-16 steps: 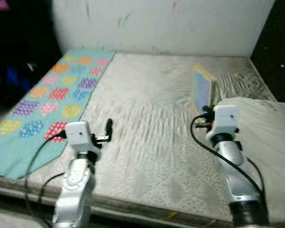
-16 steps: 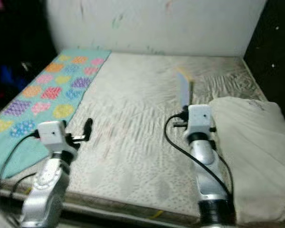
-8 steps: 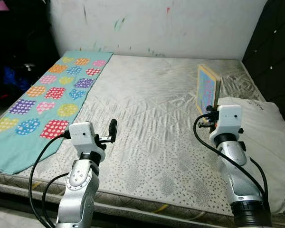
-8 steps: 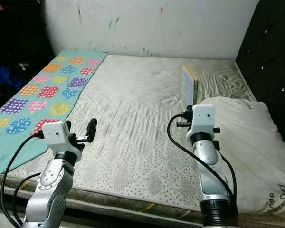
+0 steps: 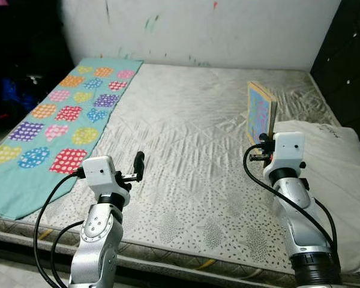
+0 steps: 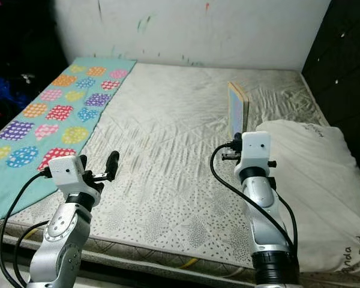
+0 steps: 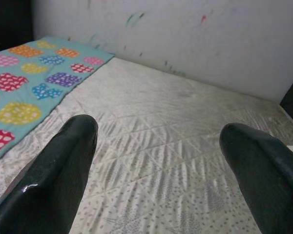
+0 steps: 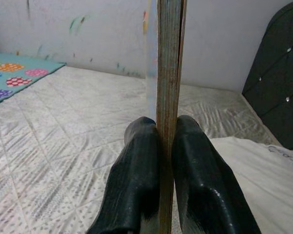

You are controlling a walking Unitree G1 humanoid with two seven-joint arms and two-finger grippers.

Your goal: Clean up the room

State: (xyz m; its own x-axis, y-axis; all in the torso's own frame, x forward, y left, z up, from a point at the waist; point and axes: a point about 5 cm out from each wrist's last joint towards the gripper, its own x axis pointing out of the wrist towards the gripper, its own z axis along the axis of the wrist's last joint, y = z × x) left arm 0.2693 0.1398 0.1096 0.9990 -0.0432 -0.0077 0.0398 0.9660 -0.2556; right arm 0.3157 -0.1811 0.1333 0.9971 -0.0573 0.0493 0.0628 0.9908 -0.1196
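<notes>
Right pincer (image 8: 165,146) clamps the near upright edge of a thin book (image 5: 260,114), held upright above the bare mattress (image 5: 186,156) beside a pillow (image 5: 336,180), its long axis vertical and cover facing the robot's left. Gripped so low, it could pivot or slip free. Left pincer (image 7: 156,161) hovers with fingers apart near a patterned blanket (image 5: 60,114).

A bare quilted mattress (image 5: 192,150) spreads beneath both pincers, with a teal sheet (image 5: 54,120) of coloured dotted patches well to the left of the left pincer (image 7: 158,134), a cream pillow (image 5: 339,174) just right of the right pincer (image 8: 160,127), and a paint-flecked white wall (image 5: 228,30) beyond them.
</notes>
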